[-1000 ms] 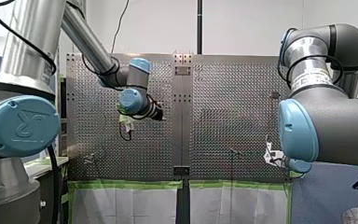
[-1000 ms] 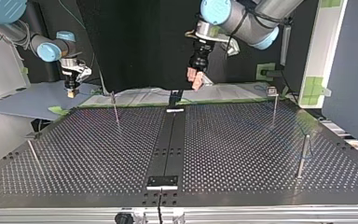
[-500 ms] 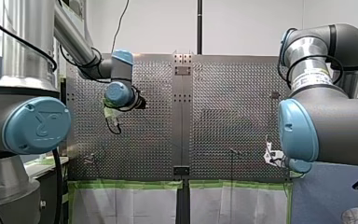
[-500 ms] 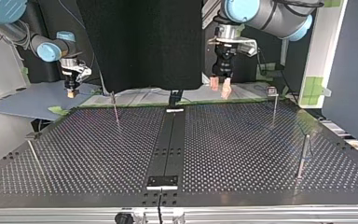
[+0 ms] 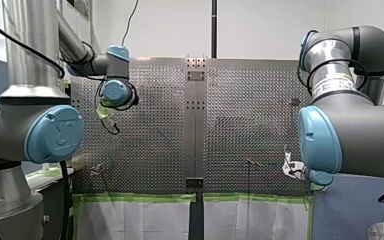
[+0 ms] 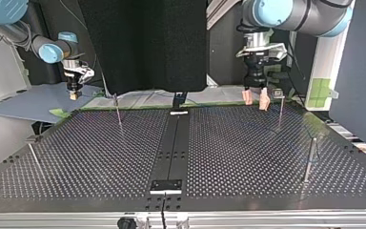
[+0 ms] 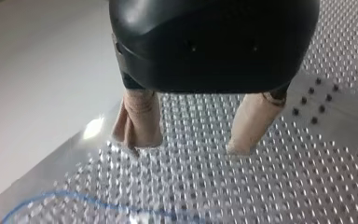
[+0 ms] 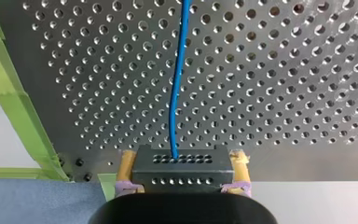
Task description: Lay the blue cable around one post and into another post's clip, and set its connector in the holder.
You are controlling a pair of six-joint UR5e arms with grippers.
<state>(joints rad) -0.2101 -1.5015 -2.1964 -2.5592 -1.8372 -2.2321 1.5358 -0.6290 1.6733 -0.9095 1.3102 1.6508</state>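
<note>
So our right gripper [image 8: 182, 155] is clamping its yellow pads [image 8: 127, 164] onto the connector [image 8: 181, 173], that dark block with the rows of holes. The blue cable [image 8: 175, 107] is running straight out of the connector's front face and away over the perforated table [image 8: 284, 70]. Our left gripper [image 7: 189, 145] is hanging wide open with nothing between its beige pads [image 7: 140, 121], well apart from the connector, over toward the other side of the table. A stretch of cable far from the connector is lying on the table there, not touching that gripper.

Handling-wise, we're guessing the cable is light, thin and floppy, so it's going to sag and wander wherever it isn't being held taut. The connector looks like the only rigid bit, so that's where we're wanting the firm hold, by its flat sides. For the routing, we're thinking the left pads should be pinching the cable itself a good way down from the connector, and squarely, since something that skinny is probably slipping out of a loose pinch.
</note>
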